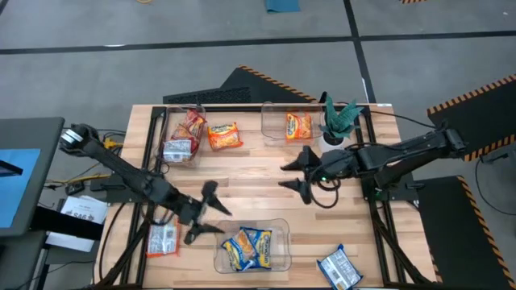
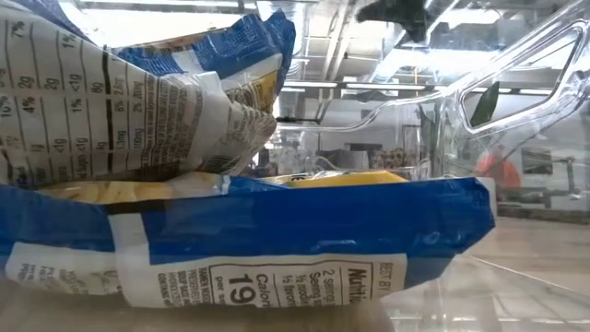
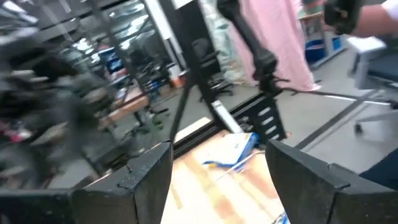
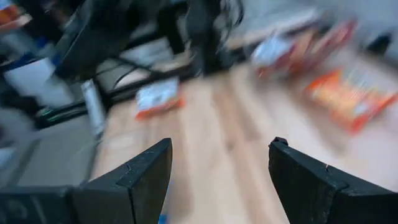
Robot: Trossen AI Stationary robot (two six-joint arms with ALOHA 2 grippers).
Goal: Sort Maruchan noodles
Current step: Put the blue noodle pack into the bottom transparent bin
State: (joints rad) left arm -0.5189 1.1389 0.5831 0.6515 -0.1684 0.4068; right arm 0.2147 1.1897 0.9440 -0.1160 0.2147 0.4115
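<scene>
Two blue-and-yellow packets (image 1: 247, 248) lie in the near clear bin (image 1: 280, 227) and fill the low view (image 2: 240, 240). An orange packet (image 1: 225, 135) lies flat on the table. Another orange packet (image 1: 298, 126) sits in the far middle bin. Red-and-silver packets (image 1: 182, 138) are in the far left bin. One red-and-silver packet (image 1: 163, 239) lies near the left edge, and a blue packet (image 1: 340, 267) lies at the near right. My left gripper (image 1: 206, 213) (image 3: 219, 149) hangs open and empty just left of the near bin. My right gripper (image 1: 297, 173) (image 4: 221, 144) is open and empty over the table's middle.
A green potted plant (image 1: 339, 121) stands at the far right, next to the far middle bin (image 1: 274, 121). Bare wood (image 1: 250, 181) lies between the two grippers. The right wrist view shows the lone red-and-silver packet (image 4: 158, 96) and the orange packet (image 4: 348, 93) ahead.
</scene>
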